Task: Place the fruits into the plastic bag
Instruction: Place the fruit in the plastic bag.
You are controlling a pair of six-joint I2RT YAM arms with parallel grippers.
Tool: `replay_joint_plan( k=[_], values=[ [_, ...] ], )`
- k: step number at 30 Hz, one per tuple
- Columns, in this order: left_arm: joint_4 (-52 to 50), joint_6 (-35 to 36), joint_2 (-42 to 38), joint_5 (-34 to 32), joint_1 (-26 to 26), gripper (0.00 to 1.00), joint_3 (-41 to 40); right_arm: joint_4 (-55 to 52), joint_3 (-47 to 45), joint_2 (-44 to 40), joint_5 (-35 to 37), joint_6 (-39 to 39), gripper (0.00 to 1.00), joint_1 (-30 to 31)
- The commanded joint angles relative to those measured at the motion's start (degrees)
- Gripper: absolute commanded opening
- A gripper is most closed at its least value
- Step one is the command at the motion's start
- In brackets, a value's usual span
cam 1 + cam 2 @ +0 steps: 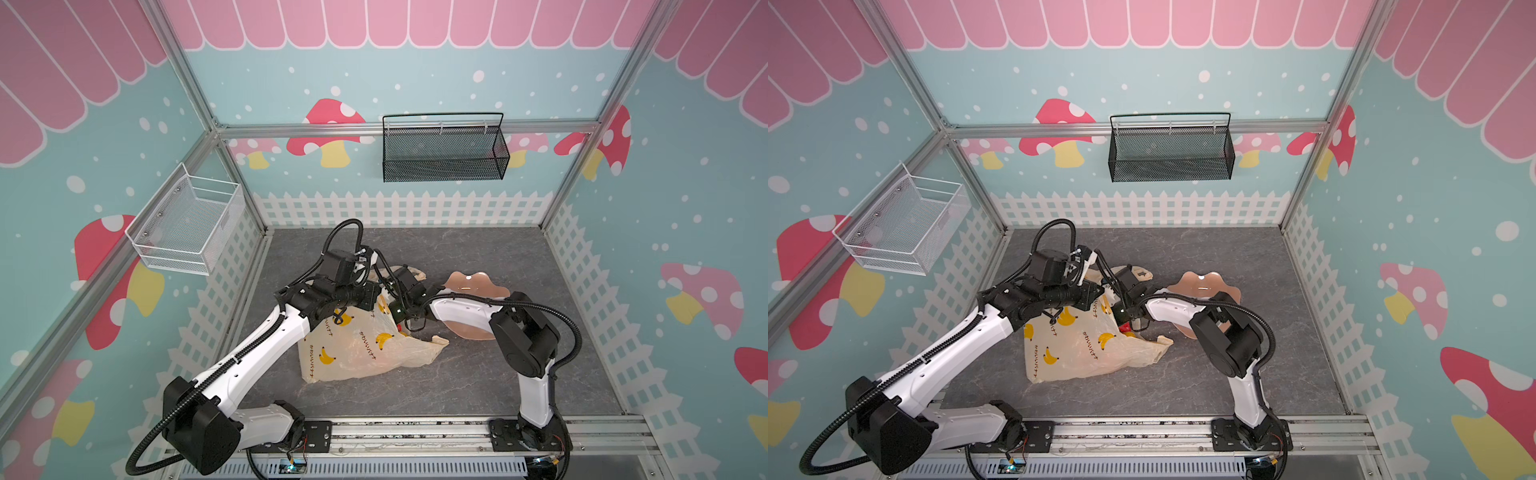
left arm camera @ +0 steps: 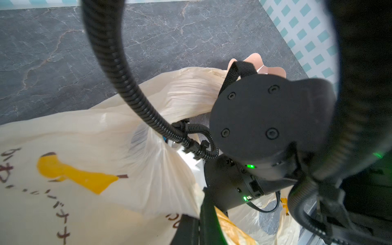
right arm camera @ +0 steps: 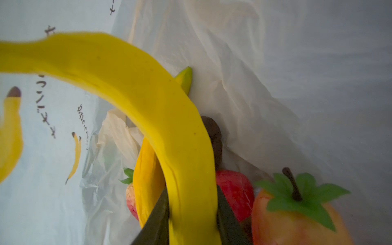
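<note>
The cream plastic bag (image 1: 357,353) (image 1: 1079,357) lies in the middle of the table with its mouth lifted. My left gripper (image 2: 200,229) is shut on the film (image 2: 84,131) at the bag's upper edge. My right gripper (image 3: 193,222) is inside the bag (image 3: 275,84), shut on a yellow banana (image 3: 148,95). Beneath it lie a second banana (image 3: 146,180), a dark brown round fruit (image 3: 214,137), a red strawberry (image 3: 235,191) and an orange tangerine (image 3: 286,218) with green leaves. In both top views the right fingers are hidden in the bag's mouth.
A pink wavy-edged plate (image 1: 478,282) (image 1: 1204,282) sits right of the bag, partly under my right arm. A black mesh basket (image 1: 444,149) hangs on the back wall. On the left wall hangs a white wire basket (image 1: 187,224).
</note>
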Motion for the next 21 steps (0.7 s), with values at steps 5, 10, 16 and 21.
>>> replay_joint_plan(
  k=[5,10,16,21],
  values=[
    [0.2,1.1,-0.3,-0.8,-0.2,0.00,1.2,6.7,2.9,4.4,-8.8,12.7,0.14,0.7],
    [0.3,1.2,-0.8,-1.0,-0.1,0.00,0.4,8.7,4.1,6.0,-11.1,18.2,0.16,1.1],
    [0.6,1.0,-1.6,-1.5,0.0,0.00,-1.1,11.1,4.9,8.1,-14.9,24.5,0.28,2.1],
    [0.6,1.0,-2.6,-1.9,0.4,0.00,-2.2,10.4,5.0,7.7,-16.9,25.9,0.59,2.7]
  ],
)
